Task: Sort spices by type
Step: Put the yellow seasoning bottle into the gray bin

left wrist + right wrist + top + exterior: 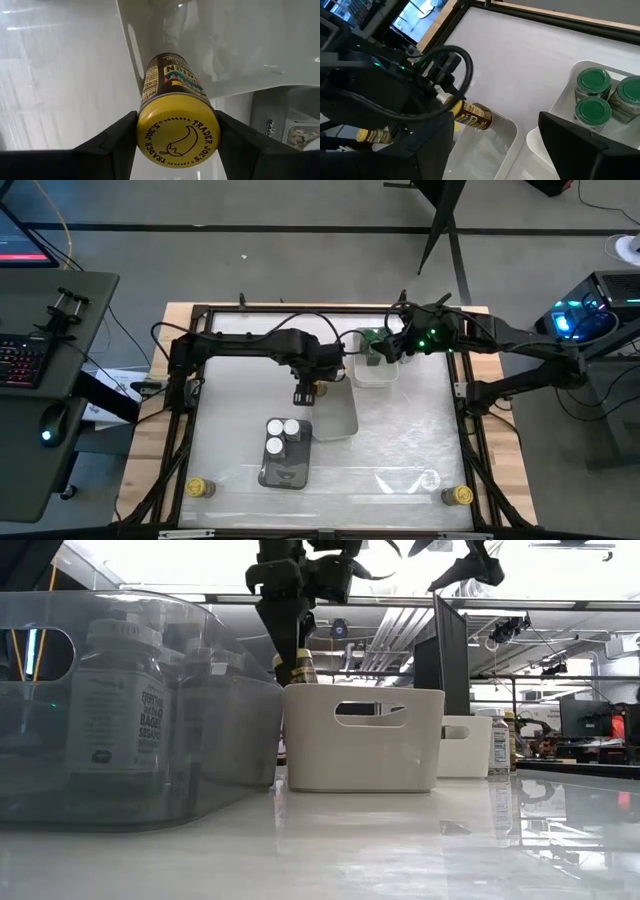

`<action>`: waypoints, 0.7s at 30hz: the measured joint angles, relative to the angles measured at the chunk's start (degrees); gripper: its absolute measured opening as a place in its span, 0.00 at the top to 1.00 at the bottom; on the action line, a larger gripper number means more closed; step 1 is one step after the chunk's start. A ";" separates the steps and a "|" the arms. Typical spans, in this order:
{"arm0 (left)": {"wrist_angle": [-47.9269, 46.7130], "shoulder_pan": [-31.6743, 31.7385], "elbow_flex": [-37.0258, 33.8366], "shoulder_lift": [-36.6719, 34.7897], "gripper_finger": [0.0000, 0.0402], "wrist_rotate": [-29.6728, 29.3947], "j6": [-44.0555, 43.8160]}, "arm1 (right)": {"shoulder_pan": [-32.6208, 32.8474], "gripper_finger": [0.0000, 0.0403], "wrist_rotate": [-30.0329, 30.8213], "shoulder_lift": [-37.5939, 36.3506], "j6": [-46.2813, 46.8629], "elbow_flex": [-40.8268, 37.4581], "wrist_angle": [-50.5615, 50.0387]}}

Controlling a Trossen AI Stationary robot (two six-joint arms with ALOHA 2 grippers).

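Observation:
My left gripper (305, 392) is shut on a brown-labelled spice jar (172, 80) with a yellow lid, above the left edge of a pale grey tray (335, 418) at mid-table. In the low view this jar (296, 667) hangs over the tray's rim. My right gripper (392, 348) is open and hovers over a small white tray (376, 372) holding three green-lidded jars (592, 82). Three white-lidded jars (282, 435) stand in a clear tray (285, 472) near the front. Two more yellow-lidded jars (200, 487) (458, 496) stand on the table at the near corners. My left gripper pinches the jar by its yellow lid (142, 130), one finger (112, 142) on each side of the lid's rim. The fingers come from above, pointing down, and the jar's body runs on beyond their tips. The jar is lifted clear, above the grey tray's edge.
A dark frame (300, 310) runs around the white table top. The clear tray with its big white-lidded jars (115, 700) fills the near left of the low view. Bare table (410, 440) lies to the right of the grey tray and before the white one.

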 joint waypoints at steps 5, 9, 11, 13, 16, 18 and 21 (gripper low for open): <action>1.32 0.00 -0.02 0.80 0.42 0.00 1.01 | 0.00 0.29 0.06 0.00 -2.43 0.00 -0.02; 3.94 0.00 -0.02 0.64 0.41 0.00 0.99 | -0.02 0.29 0.09 0.00 -3.40 0.00 -0.04; 4.11 0.00 -0.02 0.62 0.41 0.00 0.99 | -0.02 0.29 0.18 0.00 -3.77 0.00 -0.06; 4.01 0.00 -0.02 0.55 0.41 0.00 0.97 | -0.04 0.29 0.20 0.00 -3.79 0.00 -0.06; 3.96 0.00 -0.02 0.54 0.41 1.17 0.97 | -0.04 0.29 0.19 0.00 -4.24 0.00 -0.06; 3.96 0.00 -0.02 0.54 0.41 2.71 0.96 | -0.04 0.29 0.19 0.00 -4.40 0.00 -0.07; 3.92 0.00 -0.02 0.54 0.40 2.85 0.95 | -0.04 0.29 0.17 0.00 -4.36 0.00 -0.08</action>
